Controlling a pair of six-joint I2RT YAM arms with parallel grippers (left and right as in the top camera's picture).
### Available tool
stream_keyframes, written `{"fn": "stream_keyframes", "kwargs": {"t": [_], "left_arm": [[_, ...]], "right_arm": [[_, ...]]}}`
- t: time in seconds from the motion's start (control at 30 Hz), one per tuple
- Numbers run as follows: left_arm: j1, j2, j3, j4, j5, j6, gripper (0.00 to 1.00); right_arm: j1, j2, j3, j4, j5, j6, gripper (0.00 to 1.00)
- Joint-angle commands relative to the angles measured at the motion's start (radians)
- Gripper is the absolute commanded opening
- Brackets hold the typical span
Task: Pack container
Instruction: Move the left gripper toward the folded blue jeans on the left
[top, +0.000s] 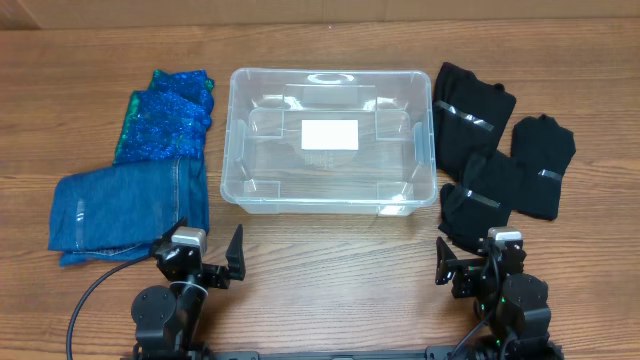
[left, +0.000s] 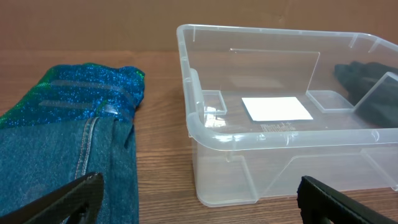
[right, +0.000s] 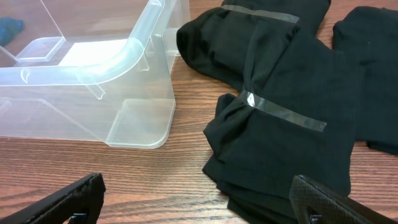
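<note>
The clear plastic container sits empty in the middle of the table, a white label on its bottom; it also shows in the left wrist view and the right wrist view. Folded denim and a sparkly blue-green garment lie to its left. Black garments bound with clear tape lie to its right. My left gripper is open and empty near the front edge, by the denim. My right gripper is open and empty in front of the black garments.
The wooden table runs between both arms and the container. A black cable trails from the left arm base.
</note>
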Motion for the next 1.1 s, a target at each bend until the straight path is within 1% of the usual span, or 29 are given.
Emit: {"fn": "stream_keyframes", "kwargs": {"t": [0.0,0.67,0.73,0.83,0.9,0.97,1.07], "left_arm": [[-0.007,-0.008,-0.005,0.005,0.002,-0.006,1.0],[-0.007,-0.008,-0.005,0.005,0.012,-0.019,1.0],[-0.007,-0.008,-0.003,-0.002,0.007,-0.048,1.0],[-0.007,-0.006,0.023,-0.049,-0.022,-0.165,1.0],[-0.007,0.002,0.062,-0.087,-0.034,-0.218,1.0],[-0.007,0.029,0.122,-0.121,-0.087,-0.278,1.0],[-0.007,0.109,0.234,-0.151,-0.13,-0.296,1.0]], "right_arm": [[-0.004,-0.01,-0.018,0.003,-0.002,-0.003,1.0],[-0.004,-0.01,-0.018,0.002,-0.001,-0.003,1.0],[-0.004,-0.01,-0.018,0.002,-0.001,-0.003,1.0],[-0.004,-0.01,-0.018,0.003,-0.002,-0.003,1.0],[-0.004,-0.01,-0.018,0.003,-0.002,-0.003,1.0],[-0.004,-0.01,-0.018,0.003,-0.002,-0.003,1.0],[-0.004,-0.01,-0.018,0.003,-0.001,-0.003,1.0]]}}
